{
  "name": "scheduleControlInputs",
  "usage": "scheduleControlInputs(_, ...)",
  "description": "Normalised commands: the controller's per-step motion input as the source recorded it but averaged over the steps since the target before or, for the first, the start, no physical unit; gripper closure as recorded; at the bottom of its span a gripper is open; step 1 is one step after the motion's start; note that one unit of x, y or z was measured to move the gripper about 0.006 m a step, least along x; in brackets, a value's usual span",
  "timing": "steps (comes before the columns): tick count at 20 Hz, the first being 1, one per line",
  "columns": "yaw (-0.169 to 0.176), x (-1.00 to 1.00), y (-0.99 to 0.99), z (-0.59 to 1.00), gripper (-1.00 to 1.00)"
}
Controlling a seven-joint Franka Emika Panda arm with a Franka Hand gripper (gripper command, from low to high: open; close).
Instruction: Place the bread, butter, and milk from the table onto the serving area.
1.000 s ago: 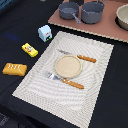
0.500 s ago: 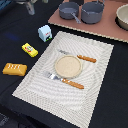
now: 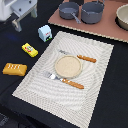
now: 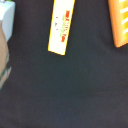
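Note:
The bread [image 3: 14, 69], a golden-orange loaf, lies on the black table [image 3: 20, 45] at the exterior view's left. The yellow butter pack [image 3: 29, 49] lies beyond it, and the white milk carton [image 3: 45, 32] stands by the corner of the cream striped placemat [image 3: 95, 55]. My gripper [image 3: 25, 19] hangs above the table at the exterior view's upper left, apart from all three, with its fingers spread and empty. The wrist view shows the butter [image 4: 61, 25], an edge of the bread [image 4: 119, 22] and a corner of the milk [image 4: 6, 17]; one finger shows at its left edge.
A tan plate [image 3: 67, 64] with an orange-handled fork [image 3: 65, 80] and knife [image 3: 80, 57] sits on the placemat. A reddish-brown board [image 3: 107, 27] at the back holds two grey pots [image 3: 92, 11]. A bowl [image 3: 123, 15] stands at the exterior view's right edge.
The gripper has moved further into view at the exterior view's upper left. The bread, butter and milk have not moved.

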Motion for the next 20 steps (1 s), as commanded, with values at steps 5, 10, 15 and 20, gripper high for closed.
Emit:
scheduleControlInputs(5,0.07,0.0,-0.58,-0.41,-1.0)
scheduleControlInputs(10,0.075,0.01,-0.61,-0.37,-1.0)
scheduleControlInputs(15,0.049,0.09,-0.5,-0.35,-1.0)
scheduleControlInputs(20,0.024,0.05,-0.32,-0.45,-1.0)
